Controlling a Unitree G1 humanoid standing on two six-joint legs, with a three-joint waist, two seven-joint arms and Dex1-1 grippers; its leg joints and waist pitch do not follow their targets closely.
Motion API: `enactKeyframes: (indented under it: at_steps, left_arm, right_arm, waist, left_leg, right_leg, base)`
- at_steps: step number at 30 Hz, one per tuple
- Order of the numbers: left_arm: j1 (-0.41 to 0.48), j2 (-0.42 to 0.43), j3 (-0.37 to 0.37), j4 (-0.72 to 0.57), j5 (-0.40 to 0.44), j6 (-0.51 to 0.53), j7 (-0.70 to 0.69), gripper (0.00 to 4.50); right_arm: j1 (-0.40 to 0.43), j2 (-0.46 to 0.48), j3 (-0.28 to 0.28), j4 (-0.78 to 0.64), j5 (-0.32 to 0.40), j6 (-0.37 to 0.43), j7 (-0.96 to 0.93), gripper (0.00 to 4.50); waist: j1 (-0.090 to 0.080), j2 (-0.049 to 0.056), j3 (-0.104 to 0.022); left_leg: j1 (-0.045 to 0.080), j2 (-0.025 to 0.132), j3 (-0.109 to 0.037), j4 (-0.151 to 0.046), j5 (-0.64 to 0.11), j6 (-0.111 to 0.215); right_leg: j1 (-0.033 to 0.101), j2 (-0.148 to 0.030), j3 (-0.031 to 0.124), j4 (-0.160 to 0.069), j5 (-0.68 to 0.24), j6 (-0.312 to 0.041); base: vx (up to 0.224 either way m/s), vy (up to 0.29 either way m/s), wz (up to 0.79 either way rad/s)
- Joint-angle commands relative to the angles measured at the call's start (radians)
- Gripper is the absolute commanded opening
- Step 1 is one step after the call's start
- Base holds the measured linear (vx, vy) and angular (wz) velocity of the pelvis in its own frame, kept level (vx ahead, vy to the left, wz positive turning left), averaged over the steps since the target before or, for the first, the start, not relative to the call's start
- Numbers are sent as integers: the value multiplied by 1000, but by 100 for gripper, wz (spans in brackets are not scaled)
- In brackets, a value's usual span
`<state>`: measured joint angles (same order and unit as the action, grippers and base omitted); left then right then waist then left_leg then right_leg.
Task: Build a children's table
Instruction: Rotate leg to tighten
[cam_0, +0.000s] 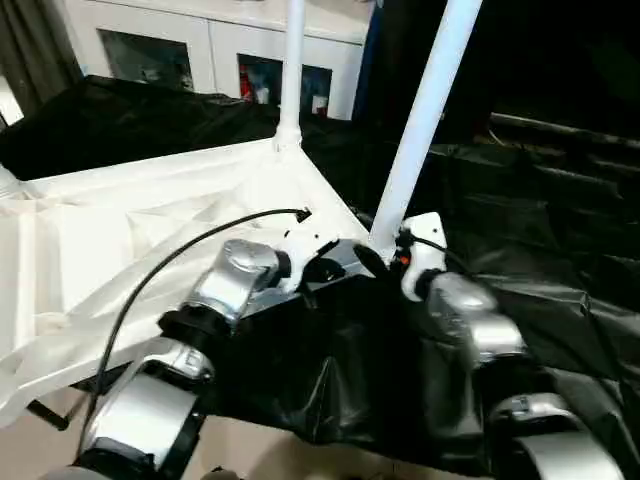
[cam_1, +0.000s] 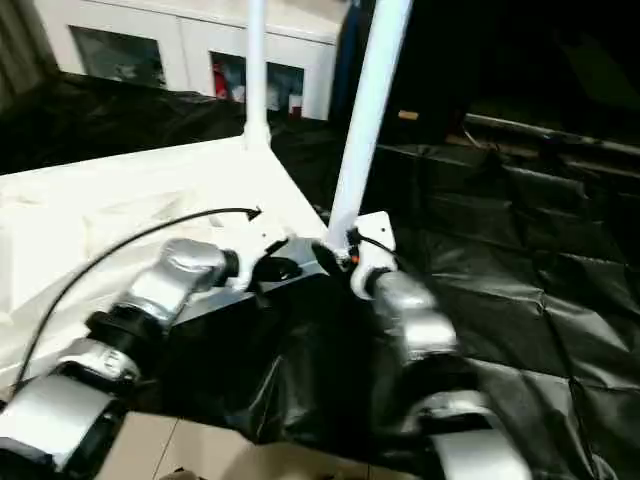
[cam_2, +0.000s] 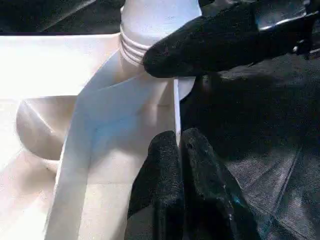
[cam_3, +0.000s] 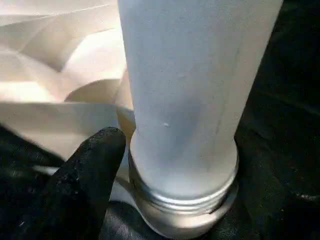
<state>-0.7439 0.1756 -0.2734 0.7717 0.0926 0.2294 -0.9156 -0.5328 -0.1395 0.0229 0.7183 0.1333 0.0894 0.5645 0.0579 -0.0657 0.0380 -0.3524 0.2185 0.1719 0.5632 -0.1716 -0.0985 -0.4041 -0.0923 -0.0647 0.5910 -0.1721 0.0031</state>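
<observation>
The children's table, a white plastic set, lies upside down on the black-draped work table (cam_0: 560, 260): its large rectangular white top (cam_0: 130, 250) rests with the ribbed underside facing up, its long axis running from the near right corner away to the left. Two long tapered white tube legs stand out of its right-hand corners. The far leg (cam_0: 292, 70) rises upright from the far right corner socket. The near leg (cam_0: 425, 120) stands at the near right corner and leans to the right as it climbs, its long axis pointing up and away from the top, its ringed lower end (cam_2: 145, 35) meeting the round corner socket.

The right gripper (cam_0: 385, 258) sits at the foot of this near leg, on its near right side. In the right wrist view one black finger (cam_3: 85, 180) lies just beside the ringed collar of the leg, and in the left wrist view a black finger (cam_2: 215, 40) presses across the leg's base just above the socket. Whether the jaws are clamped on the leg or merely set around it I cannot tell.

The left gripper (cam_2: 179, 150) is clenched, its two black fingers pinching between their tips the thin upright rim of the top just near of the corner socket. It lies to the left of the near leg, close to the right gripper, over the corner of the top.

A white cabinet with glass doors (cam_0: 210, 55) stands far behind the work table.
</observation>
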Motion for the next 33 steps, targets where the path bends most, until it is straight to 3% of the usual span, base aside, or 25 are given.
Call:
enactKeyframes:
  at_steps: [1, 2, 4, 7, 10, 16, 27, 30, 31, 33]
  left_arm:
    - [32, 5, -47, -13, -7, -2, -83, 0]
    - [33, 7, -48, -15, -8, -2, -87, 0]
    - [70, 73, -63, -77, -35, -27, -242, 0]
    - [108, 131, -73, -157, -80, -20, -385, 0]
    - [121, 164, -84, -187, -89, -14, -433, 0]
    - [139, 218, -82, -242, -103, 4, -487, 0]
    - [144, 212, -86, -257, -104, 16, -461, 0]
    - [127, 181, -69, -210, -74, 1, -356, 0]
    - [106, 151, -51, -162, -51, -4, -256, 0]
    - [92, 129, -44, -132, -38, -4, -197, 0]
  right_arm:
    - [23, -24, 100, -59, -6, 2, 152, 355]
    - [25, -29, 101, -62, -6, 2, 159, 355]
    - [67, -137, 119, -153, 20, 18, 336, 355]
    - [84, -201, 119, -192, 31, 21, 432, 355]
    - [91, -231, 126, -211, 41, 37, 490, 355]
    - [105, -269, 162, -244, 42, 60, 567, 355]
    - [126, -226, 155, -257, 55, 77, 541, 281]
    - [114, -171, 96, -203, 62, 83, 408, 277]
    - [94, -131, 52, -139, 57, 80, 283, 276]
    - [83, -108, 34, -102, 47, 75, 199, 275]
  waist:
    - [6, 3, -51]
    - [8, 3, -51]
    - [11, 3, -54]
    - [11, 6, -58]
    - [11, 8, -56]
    - [12, 7, -51]
    - [10, 9, -54]
    - [9, 8, -53]
    - [7, 9, -50]
    - [3, 9, -48]
  left_leg:
    - [-5, 8, 5, -70, -300, 24]
    - [-4, 9, 6, -68, -287, 29]
    - [-8, 9, 10, -61, -223, 61]
    - [-5, 12, 12, -59, -182, 75]
    - [-1, 13, 14, -56, -150, 88]
    - [2, 15, 13, -62, -230, 46]
    - [1, 12, 13, -58, -210, 35]
    - [1, 12, 13, -59, -219, 32]
    - [2, 10, 13, -60, -243, 13]
    - [5, 8, 9, -63, -295, -12]
  right_leg:
    - [42, -40, 33, -77, -301, -165]
    - [43, -40, 34, -75, -276, -172]
    - [53, -37, 35, -59, -149, -211]
    - [54, -38, 35, -49, -84, -243]
    - [53, -34, 34, -40, -10, -280]
    - [51, -39, 36, -53, -151, -246]
    - [53, -38, 36, -47, -116, -250]
    - [51, -38, 36, -49, -135, -243]
    - [47, -39, 36, -54, -185, -233]
    - [44, -41, 34, -65, -301, -202]
  base:
    - [0, 0, 0]
    - [52, -9, 3]
    - [53, -9, 2]
    - [0, 0, 0]
    - [0, 0, 0]
    - [0, 0, 0]
    - [0, 0, 0]
    - [0, 0, 0]
    - [0, 0, 0]
    - [0, 0, 0]
